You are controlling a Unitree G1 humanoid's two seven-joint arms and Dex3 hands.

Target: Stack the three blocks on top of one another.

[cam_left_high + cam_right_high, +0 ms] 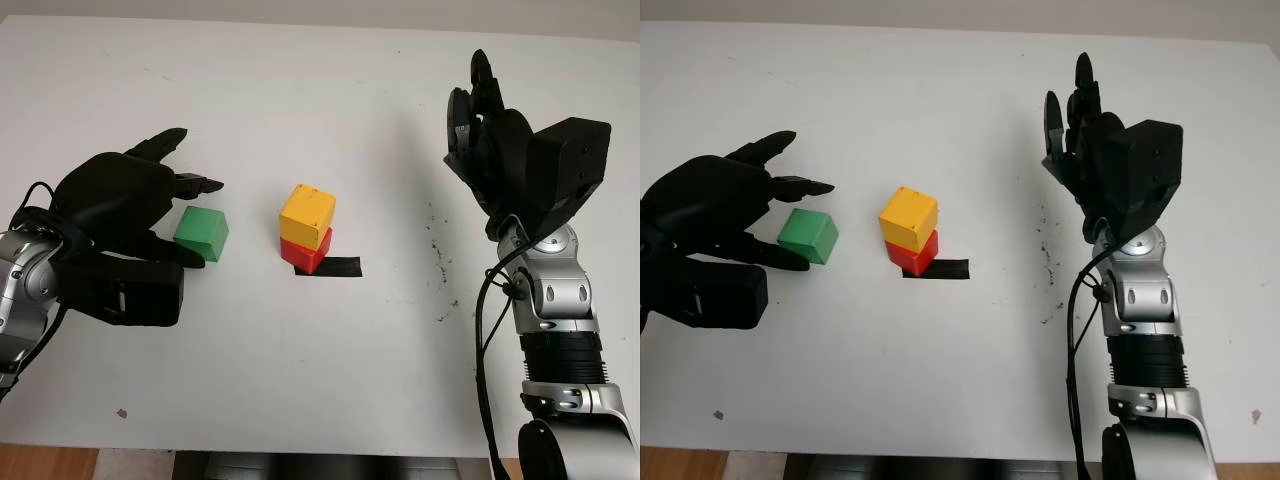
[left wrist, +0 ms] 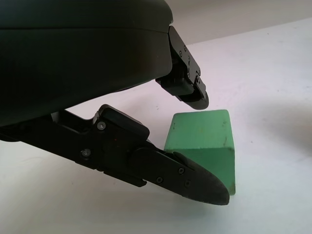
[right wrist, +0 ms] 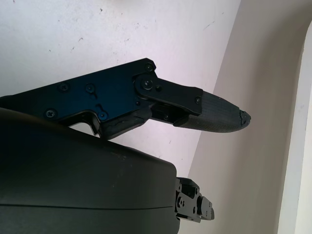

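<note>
White tabletop [image 1: 330, 380] carries everything. Left hand [image 1: 125, 205] is open just above and beside the green block [image 1: 201, 232], not yet around it; right hand [image 1: 490, 140] is open, raised well off to the right. Yellow block [image 1: 306, 213] sits skewed on the red block [image 1: 303, 253], beside a black tape mark [image 1: 338, 268]. To do it well: pinch the green block squarely on opposite faces, lift straight, centre it over the yellow block and lower gently, since the skewed stack could likely tip.
</note>
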